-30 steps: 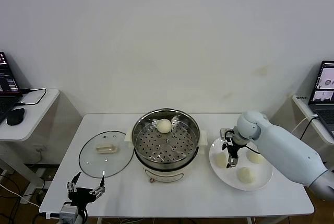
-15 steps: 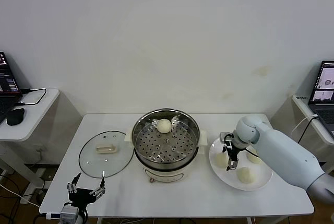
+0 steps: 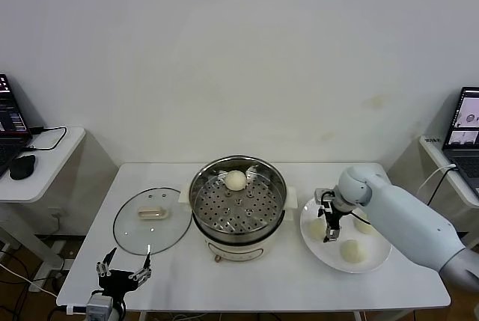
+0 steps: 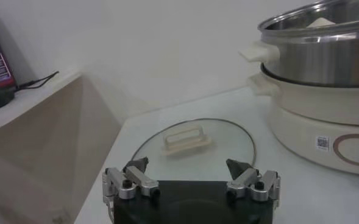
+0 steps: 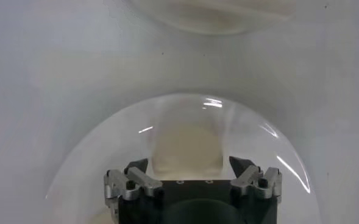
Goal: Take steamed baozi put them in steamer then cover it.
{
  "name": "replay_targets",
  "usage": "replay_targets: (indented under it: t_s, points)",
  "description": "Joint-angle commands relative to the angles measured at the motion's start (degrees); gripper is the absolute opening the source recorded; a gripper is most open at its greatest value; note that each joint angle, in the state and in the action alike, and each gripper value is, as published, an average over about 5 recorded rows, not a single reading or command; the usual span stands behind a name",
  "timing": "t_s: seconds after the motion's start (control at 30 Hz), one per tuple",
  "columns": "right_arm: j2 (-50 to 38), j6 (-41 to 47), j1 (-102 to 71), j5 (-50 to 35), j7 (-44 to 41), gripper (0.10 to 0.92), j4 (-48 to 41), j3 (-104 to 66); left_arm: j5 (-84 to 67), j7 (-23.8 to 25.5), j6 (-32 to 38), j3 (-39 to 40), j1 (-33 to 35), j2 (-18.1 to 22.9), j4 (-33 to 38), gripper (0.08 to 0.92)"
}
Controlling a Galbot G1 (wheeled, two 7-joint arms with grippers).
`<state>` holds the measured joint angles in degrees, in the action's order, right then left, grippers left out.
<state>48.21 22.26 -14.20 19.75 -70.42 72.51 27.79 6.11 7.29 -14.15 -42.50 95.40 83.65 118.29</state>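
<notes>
One bun (image 3: pixel 236 179) already sits on the perforated tray at the far side of the steamer (image 3: pixel 238 200), mid-counter; three more lie on the white plate (image 3: pixel 378 258) to its right, one under the claw at the plate's left (image 3: pixel 317 226), one at the far right (image 3: pixel 365 224), one at the near edge (image 3: pixel 352 251). I judge the second pick to be the step in hand: the right claw (image 3: pixel 328 220) is down over the left bun, and the right wrist view shows that bun (image 5: pixel 185 146) between its fingertips (image 5: pixel 136 166), which stand either side of it; whether they already press the dough I cannot tell. Next it calls for a gentle squeeze on soft dough, a straight lift, then a carry left over the steamer's rim to a free spot on the tray. Round as they are, the buns have no long axis and point nowhere. Left of the steamer the cover (image 3: pixel 152 220) lies flat on the counter (image 3: pixel 262 276), its oblong handle (image 3: pixel 153 212) running left to right; the left claw (image 3: pixel 122 271) waits spread wide at the near left edge, close by the cover.
</notes>
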Motion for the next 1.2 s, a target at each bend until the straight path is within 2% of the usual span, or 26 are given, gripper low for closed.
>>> replay_targets:
  t_s: [0.03,0.13,0.37,0.57,0.7,0.97,1.2]
  points:
    - [-0.4,0.1,0.0,-0.4,-0.1,0.666,0.2,-0.2,0.0,0.0,0.0,0.1,0.0,0.0,0.0,0.823]
    - [-0.6,0.2,-0.1,-0.7,-0.2,0.621,0.4,-0.8,0.0,0.0,0.0,0.2,-0.1,0.1,0.0,0.823]
    - [-3.8,1.3,4.4,-4.2,-2.0,0.596,3.4,-1.0,0.0,0.0,0.0,0.4,-0.1,0.0,0.2,0.823]
    - [-10.0,3.6,20.2,-13.7,-4.7,0.601,9.0,6.8,0.1,0.0,0.0,0.7,-0.4,0.0,0.4,0.823]
    - [-11.1,5.3,30.9,-20.0,-6.2,0.602,11.1,13.7,0.0,0.0,0.0,0.9,-0.8,0.0,0.7,0.823]
    - [-3.6,8.5,47.8,-31.0,-7.6,0.602,9.1,24.2,-0.4,0.1,-0.1,0.9,-1.2,-0.5,1.6,0.823]
    - [7.8,11.2,49.6,-34.6,-7.6,0.602,5.0,26.4,-0.8,0.2,-0.2,0.7,-1.0,-0.2,3.1,0.823]
